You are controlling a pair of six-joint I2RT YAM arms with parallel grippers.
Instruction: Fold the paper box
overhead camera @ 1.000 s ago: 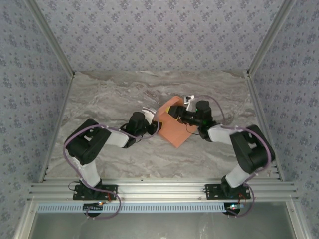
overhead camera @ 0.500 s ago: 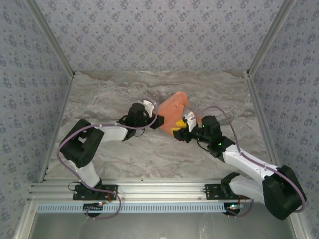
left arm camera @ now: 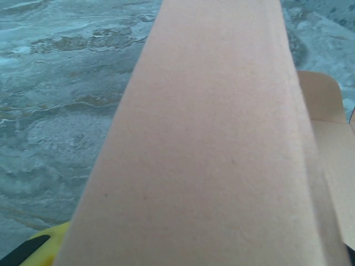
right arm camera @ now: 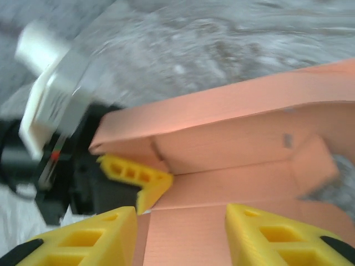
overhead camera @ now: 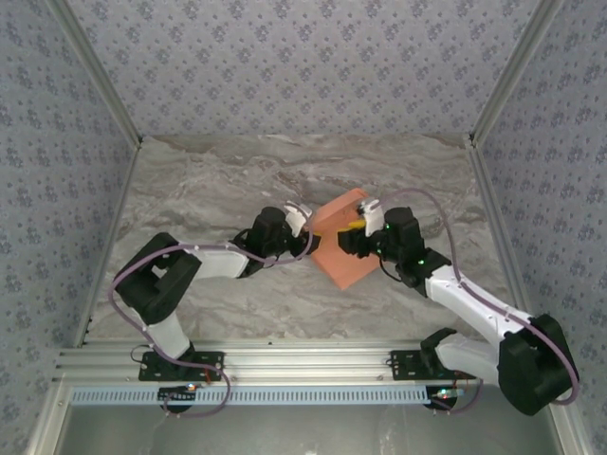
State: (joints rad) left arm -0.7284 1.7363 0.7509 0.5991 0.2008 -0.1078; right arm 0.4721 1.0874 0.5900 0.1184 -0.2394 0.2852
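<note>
The orange paper box (overhead camera: 343, 254) lies partly folded mid-table, one wall raised. My left gripper (overhead camera: 305, 227) holds its left wall. In the left wrist view that wall (left arm camera: 211, 138) rises between the jaws and hides them, except a yellow fingertip (left arm camera: 41, 248) at the bottom left. The right wrist view shows the box (right arm camera: 249, 138) from inside, with one yellow left finger (right arm camera: 136, 177) tucked under the folded wall. My right gripper (overhead camera: 360, 227) hovers over the box's right side. Its jaws (right arm camera: 177, 241) stand open above the box floor, gripping nothing.
The grey marble table (overhead camera: 209, 190) stretches free to the left, back and right of the box. Metal rails run along both sides, and a frame (overhead camera: 303, 365) crosses the near edge. Patterned walls enclose the cell.
The right arm swung out and stretched; its gripper moved a little over the box's right side. The box turned and shifted slightly. The left gripper kept hold and moved with it.
</note>
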